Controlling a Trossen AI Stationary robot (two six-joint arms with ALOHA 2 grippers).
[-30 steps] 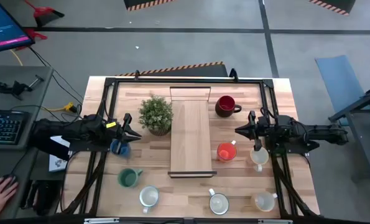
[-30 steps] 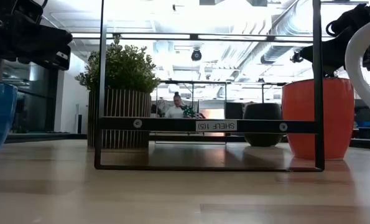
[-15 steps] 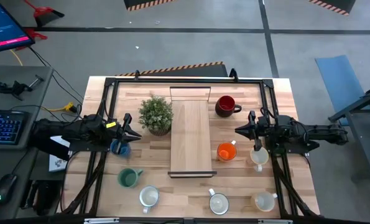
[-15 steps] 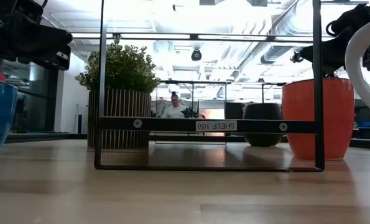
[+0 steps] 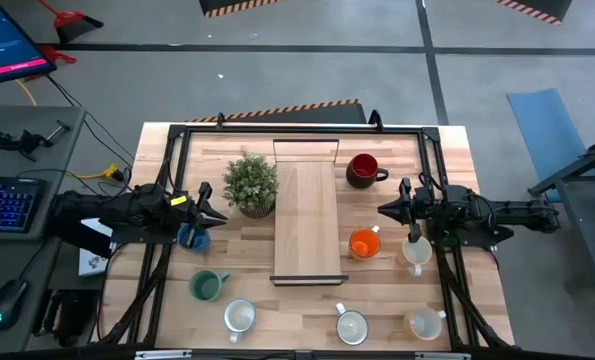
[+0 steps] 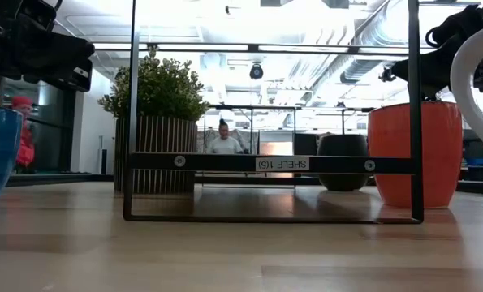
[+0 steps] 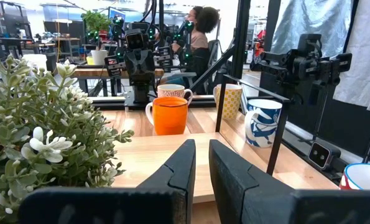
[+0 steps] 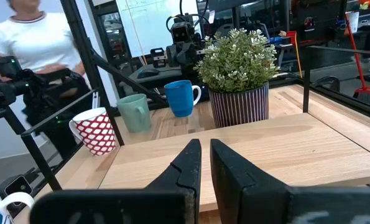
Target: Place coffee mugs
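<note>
Eight mugs stand upright on their bases on the wooden table. The dark red mug (image 5: 362, 170) and orange mug (image 5: 364, 243) are right of the shelf board. The blue mug (image 5: 190, 237) and teal green mug (image 5: 207, 286) are left of it. Three white mugs (image 5: 351, 326) line the near edge and a fourth (image 5: 416, 252) stands under the right arm. My left gripper (image 5: 209, 213) hovers shut above the blue mug, pointing right. My right gripper (image 5: 385, 209) hovers shut near the orange mug, pointing left.
A wooden shelf board (image 5: 307, 220) in a black wire frame (image 6: 273, 162) runs down the table's middle. A potted plant (image 5: 251, 185) stands left of it at the far end. A black rail frame (image 5: 297, 128) borders the table. People show in the room beyond.
Neither arm nor any mug has moved. A person's hand beside the table's left side has drawn out of view, and people in the background have shifted.
</note>
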